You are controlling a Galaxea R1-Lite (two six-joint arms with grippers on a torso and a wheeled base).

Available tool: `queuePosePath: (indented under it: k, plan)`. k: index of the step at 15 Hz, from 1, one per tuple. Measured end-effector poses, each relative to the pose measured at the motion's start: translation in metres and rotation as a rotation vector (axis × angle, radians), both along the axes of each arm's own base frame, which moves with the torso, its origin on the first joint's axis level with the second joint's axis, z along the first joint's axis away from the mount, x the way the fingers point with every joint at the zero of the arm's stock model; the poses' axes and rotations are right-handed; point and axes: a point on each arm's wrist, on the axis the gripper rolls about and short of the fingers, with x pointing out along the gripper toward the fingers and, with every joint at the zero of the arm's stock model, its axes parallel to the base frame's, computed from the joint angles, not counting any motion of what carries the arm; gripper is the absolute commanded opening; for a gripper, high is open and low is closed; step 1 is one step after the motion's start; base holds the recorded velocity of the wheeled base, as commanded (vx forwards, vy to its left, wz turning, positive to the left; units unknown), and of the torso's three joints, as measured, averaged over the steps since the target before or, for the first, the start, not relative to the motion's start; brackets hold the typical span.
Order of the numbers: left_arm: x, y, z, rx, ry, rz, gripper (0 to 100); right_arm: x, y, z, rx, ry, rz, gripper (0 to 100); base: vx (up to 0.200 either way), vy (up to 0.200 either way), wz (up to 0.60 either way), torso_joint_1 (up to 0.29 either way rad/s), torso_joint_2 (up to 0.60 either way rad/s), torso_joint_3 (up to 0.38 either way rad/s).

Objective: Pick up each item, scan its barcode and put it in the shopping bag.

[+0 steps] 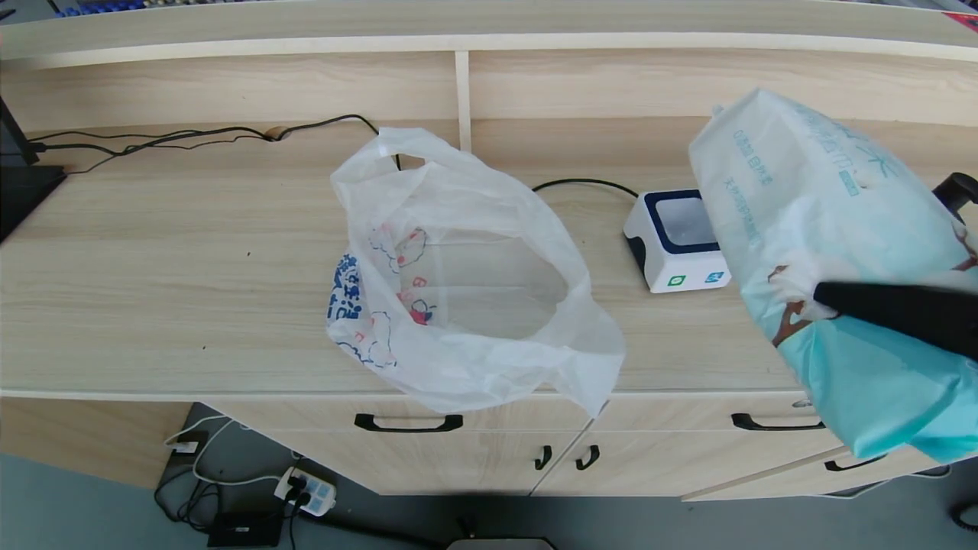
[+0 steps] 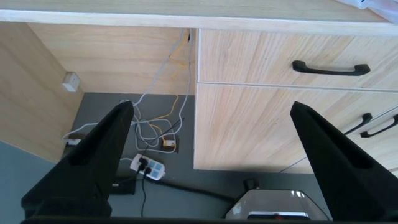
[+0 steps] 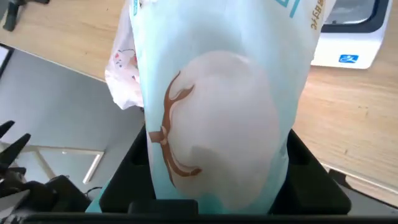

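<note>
Light wood counter [image 1: 153,267], black-handled drawers [image 1: 409,422], grey floor [image 1: 92,512], power strip [image 1: 309,493]

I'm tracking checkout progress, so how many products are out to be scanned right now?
1: a soft pack, held in the right gripper above the counter, by the scanner. The shopping bag looks empty, though its folds may hide something.
</note>
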Motion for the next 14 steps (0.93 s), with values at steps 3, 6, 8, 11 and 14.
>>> queuePosePath:
  k: [3, 6, 8, 11, 14]
  plan:
    - [0.0, 0.0, 0.0, 0.003, -0.001, -0.001, 100, 0.022, -0.001, 0.005, -0.18, -0.069, -0.053, 0, 0.0, 0.0, 0.0, 0.0, 0.0, 0.0]
    - [0.0, 0.0, 0.0, 0.003, 0.0, -0.001, 100, 0.05, 0.0, 0.002, -0.324, -0.081, -0.105, 0, 0.0, 0.0, 0.0, 0.0, 0.0, 0.0]
    - [0.0, 0.0, 0.0, 0.012, 0.0, -0.001, 100, 0.064, 0.003, 0.0, -0.349, -0.074, -0.147, 0, 0.0, 0.0, 0.0, 0.0, 0.0, 0.0]
    - [0.0, 0.0, 0.0, 0.022, -0.002, 0.0, 100, 0.087, 0.009, -0.003, -0.377, -0.07, -0.211, 0, 0.0, 0.0, 0.0, 0.0, 0.0, 0.0]
    - [0.0, 0.0, 0.0, 0.023, -0.003, -0.002, 100, 0.107, 0.01, -0.014, -0.413, -0.031, -0.283, 0, 0.0, 0.0, 0.0, 0.0, 0.0, 0.0]
